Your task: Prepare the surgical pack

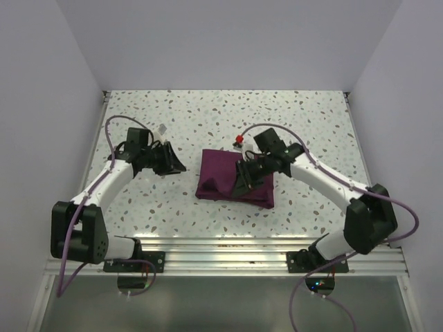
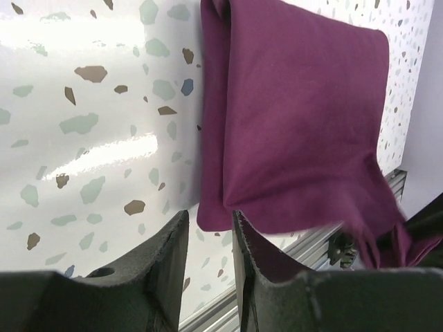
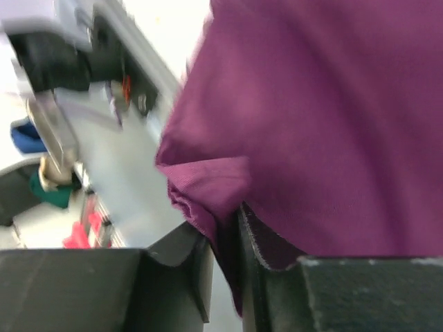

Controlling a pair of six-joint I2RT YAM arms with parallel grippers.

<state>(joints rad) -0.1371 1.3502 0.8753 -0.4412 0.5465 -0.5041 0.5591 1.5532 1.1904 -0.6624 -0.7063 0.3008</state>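
1 surgical pack (image 3: 332, 124) fold pinched in right claw (image 3: 223, 232) | left claw (image 2: 210, 225) slightly spread, empty

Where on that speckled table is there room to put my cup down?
The far strip of the speckled table along the back wall is bare, as is the near band between the folded maroon cloth and the metal rail. The middle is crowded: the right pincer pinches the cloth, the left pincer beside it.

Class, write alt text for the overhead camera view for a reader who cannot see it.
A folded maroon cloth lies on the speckled table, the right hand pinching a fold of it. The left hand sits apart to its left, holding nothing.
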